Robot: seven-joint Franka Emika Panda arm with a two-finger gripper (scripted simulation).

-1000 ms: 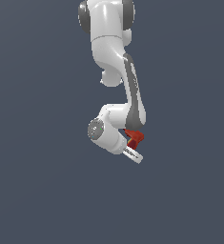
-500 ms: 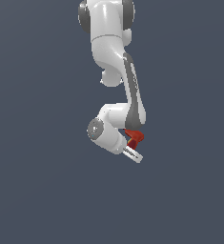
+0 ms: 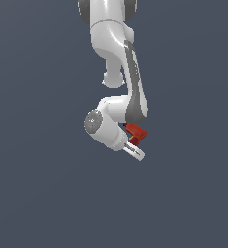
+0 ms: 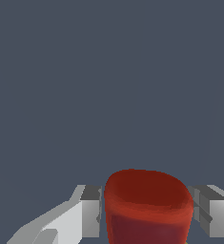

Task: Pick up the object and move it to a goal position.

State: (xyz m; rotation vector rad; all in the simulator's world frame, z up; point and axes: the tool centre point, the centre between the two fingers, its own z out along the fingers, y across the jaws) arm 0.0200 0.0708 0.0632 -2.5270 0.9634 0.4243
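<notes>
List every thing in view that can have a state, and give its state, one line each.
gripper: shut on the dark-red piece, one finger against each side of it.
dark-red piece: held between the fingers, lifted, nothing seen under it.
arm: reaching down from above, wrist bent to the exterior view's right.

Everything around me is lit evenly and softly, against a flat slate-grey backdrop with no cast shadows on it in either view. In the exterior view my white arm carries broad, gentle highlights on its upper curves and darkens toward its undersides, so the light seems to come from above. Edges look slightly soft and pixelled. In the wrist view the dark-red object shows a brighter top rim, a duller face below, and no glare.
</notes>
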